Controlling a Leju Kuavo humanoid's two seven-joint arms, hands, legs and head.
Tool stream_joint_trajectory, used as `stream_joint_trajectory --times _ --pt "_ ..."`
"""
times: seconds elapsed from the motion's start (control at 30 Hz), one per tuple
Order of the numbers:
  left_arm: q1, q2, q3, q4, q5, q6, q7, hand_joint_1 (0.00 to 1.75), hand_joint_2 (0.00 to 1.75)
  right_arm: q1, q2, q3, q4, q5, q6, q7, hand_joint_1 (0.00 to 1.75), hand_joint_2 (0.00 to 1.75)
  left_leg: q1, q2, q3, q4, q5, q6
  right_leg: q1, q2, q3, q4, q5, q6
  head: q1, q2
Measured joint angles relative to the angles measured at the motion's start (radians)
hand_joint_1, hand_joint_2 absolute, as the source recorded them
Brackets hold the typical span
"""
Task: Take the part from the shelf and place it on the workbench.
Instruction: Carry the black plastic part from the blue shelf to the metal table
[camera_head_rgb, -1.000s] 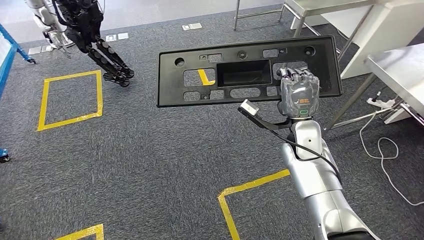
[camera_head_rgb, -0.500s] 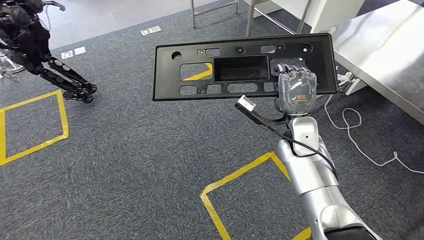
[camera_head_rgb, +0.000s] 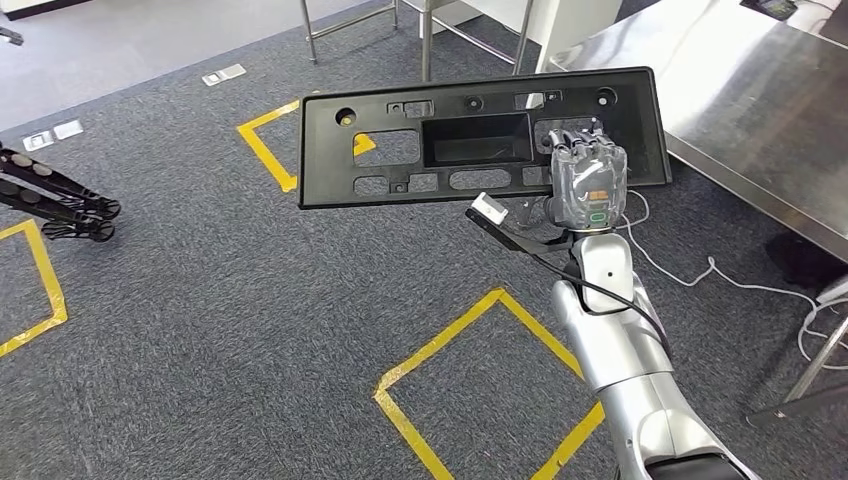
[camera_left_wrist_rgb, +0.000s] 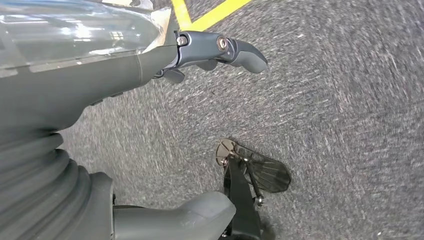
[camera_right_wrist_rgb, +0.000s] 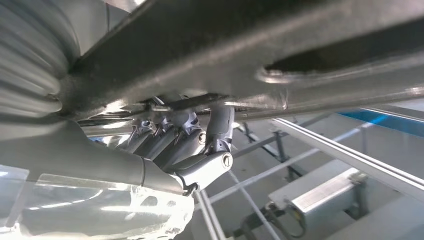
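Right hand (camera_head_rgb: 590, 185) grips the black part (camera_head_rgb: 470, 140) mid-carry; next, I judge, comes lowering it flat onto the steel desk (camera_head_rgb: 760, 110).

No legible txt or labels anywhere.

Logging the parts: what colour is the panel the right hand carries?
Black, matte, with cut-out openings; the panel in the right hand shows best in the head view.
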Motion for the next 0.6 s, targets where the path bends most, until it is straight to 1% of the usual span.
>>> stream_joint_trajectory --times 0.03,0.07,0.1,0.13,0.17,0.2,0.23,0.27,0.3,0.33,0.37,0.4,0.43,0.47,0.5,0.53,0.57,0.6 --pt "0.000 0.000 0.000 0.000 -0.002 0.000 0.000 0.00 1.75 0.000 0.000 0.000 0.005 -0.004 -0.001 -0.004 1.75 1.75 0.000 0.014 0.000 0.000 -0.001 -0.001 -0.003 -0.003 -0.006 0.017 -0.002 0.006 0.000 0.000" --pt "0.000 0.000 0.000 0.000 -0.004 0.000 0.000 0.00 1.75 -0.001 0.000 0.000 0.010 -0.007 -0.002 -0.009 1.75 1.75 0.001 0.027 0.000 0.000 -0.002 -0.002 -0.006 -0.009 0.009 -0.007 0.010 0.016 0.000 0.000" --pt "0.000 0.000 0.000 0.000 -0.006 0.000 0.000 0.00 1.75 -0.003 0.000 0.000 0.015 -0.010 -0.003 -0.011 1.75 1.75 0.002 0.039 0.001 0.001 -0.003 -0.005 -0.009 -0.024 0.044 -0.067 0.031 0.026 0.000 0.000" --pt "0.000 -0.001 0.000 0.000 -0.007 0.000 0.000 0.00 1.75 -0.007 0.000 0.000 0.019 -0.012 -0.003 -0.013 1.75 1.75 0.000 0.050 0.002 0.002 -0.006 -0.009 -0.010 -0.053 0.083 -0.139 0.050 0.032 0.001 0.000" --pt "0.000 -0.001 0.000 0.000 -0.010 0.000 0.000 0.00 1.75 -0.012 0.001 0.000 0.023 -0.014 -0.003 -0.015 1.75 1.75 -0.003 0.061 0.003 0.003 -0.008 -0.014 -0.007 -0.077 0.118 -0.199 0.066 0.033 0.001 0.000" --pt "0.000 -0.001 0.000 0.000 -0.012 0.000 0.000 0.00 1.75 -0.018 0.001 0.000 0.027 -0.018 -0.004 -0.018 1.75 1.75 -0.007 0.072 0.005 0.004 -0.010 -0.020 -0.003 -0.093 0.139 -0.237 0.076 0.030 0.001 0.000" --pt "0.000 0.000 0.000 0.000 -0.014 0.000 0.001 0.00 1.75 -0.023 0.002 -0.001 0.030 -0.023 -0.005 -0.022 1.75 1.75 -0.010 0.082 0.007 0.004 -0.012 -0.025 0.001 -0.096 0.146 -0.250 0.078 0.025 0.000 0.000" --pt "-0.001 0.000 0.000 0.000 -0.016 0.000 0.001 0.00 1.75 -0.026 0.001 -0.001 0.033 -0.031 -0.006 -0.026 1.75 1.75 -0.011 0.094 0.011 0.002 -0.014 -0.029 0.005 -0.081 0.146 -0.250 0.081 0.020 -0.001 0.000" --pt "-0.001 0.000 0.000 0.000 -0.017 0.000 0.002 0.00 1.75 -0.028 0.000 -0.002 0.036 -0.039 -0.007 -0.033 1.75 1.75 -0.009 0.102 0.015 0.002 -0.018 -0.035 -0.002 -0.067 0.146 -0.252 0.083 0.013 -0.002 0.000" --pt "-0.002 0.000 0.000 0.000 -0.018 0.000 0.002 0.00 1.75 -0.030 -0.002 -0.002 0.039 -0.049 -0.007 -0.040 1.75 1.75 -0.005 0.094 0.015 0.010 -0.027 -0.040 -0.006 -0.053 0.147 -0.254 0.084 0.008 -0.004 0.000" --pt "-0.002 0.000 0.000 0.000 -0.019 0.000 0.002 0.00 1.75 -0.033 -0.002 -0.003 0.043 -0.057 -0.007 -0.047 1.75 1.75 -0.001 0.073 0.007 0.036 -0.047 -0.044 -0.010 -0.040 0.149 -0.256 0.086 -0.002 -0.005 0.000" --pt "-0.002 0.000 0.000 0.000 -0.021 0.000 0.002 0.00 1.75 -0.036 -0.001 -0.003 0.046 -0.063 -0.007 -0.054 1.75 1.75 0.002 0.042 -0.013 0.084 -0.077 -0.047 -0.015 -0.029 0.150 -0.258 0.088 -0.011 -0.007 0.000" --pt "-0.001 0.001 0.000 0.000 -0.023 0.000 0.002 0.00 1.75 -0.038 0.001 -0.003 0.050 -0.067 -0.008 -0.058 1.75 1.75 0.004 0.009 -0.041 0.151 -0.112 -0.049 -0.013 -0.018 0.150 -0.258 0.089 -0.016 -0.008 0.000" --pt "0.000 0.001 0.000 0.000 -0.024 0.000 0.002 0.00 1.75 -0.039 0.004 -0.003 0.055 -0.070 -0.008 -0.062 1.75 1.75 0.004 -0.011 -0.076 0.223 -0.143 -0.049 -0.011 -0.008 0.150 -0.258 0.089 -0.022 -0.009 0.000" --pt "0.001 0.001 0.000 0.001 -0.025 0.000 0.002 0.00 1.75 -0.038 0.006 -0.003 0.059 -0.072 -0.008 -0.066 1.75 1.75 0.004 -0.020 -0.104 0.276 -0.158 -0.050 -0.009 0.002 0.150 -0.258 0.089 -0.023 -0.010 0.000" --pt "0.002 0.001 0.000 0.001 -0.025 0.000 0.001 0.00 1.75 -0.038 0.007 -0.003 0.063 -0.072 -0.007 -0.071 1.75 1.75 0.004 -0.024 -0.119 0.297 -0.154 -0.051 -0.007 0.011 0.151 -0.257 0.089 -0.023 -0.010 0.000" --pt "0.003 0.001 0.000 0.001 -0.025 -0.001 0.001 0.00 1.75 -0.038 0.007 -0.003 0.065 -0.070 -0.007 -0.074 1.75 1.75 0.005 -0.025 -0.114 0.276 -0.129 -0.050 -0.007 0.020 0.152 -0.257 0.089 -0.023 -0.010 0.000" --pt "0.002 0.001 0.000 0.001 -0.025 -0.001 0.000 0.00 1.75 -0.038 0.008 -0.002 0.068 -0.066 -0.007 -0.076 1.75 1.75 0.006 -0.026 -0.092 0.220 -0.092 -0.048 -0.007 0.027 0.154 -0.256 0.089 -0.023 -0.010 0.000"
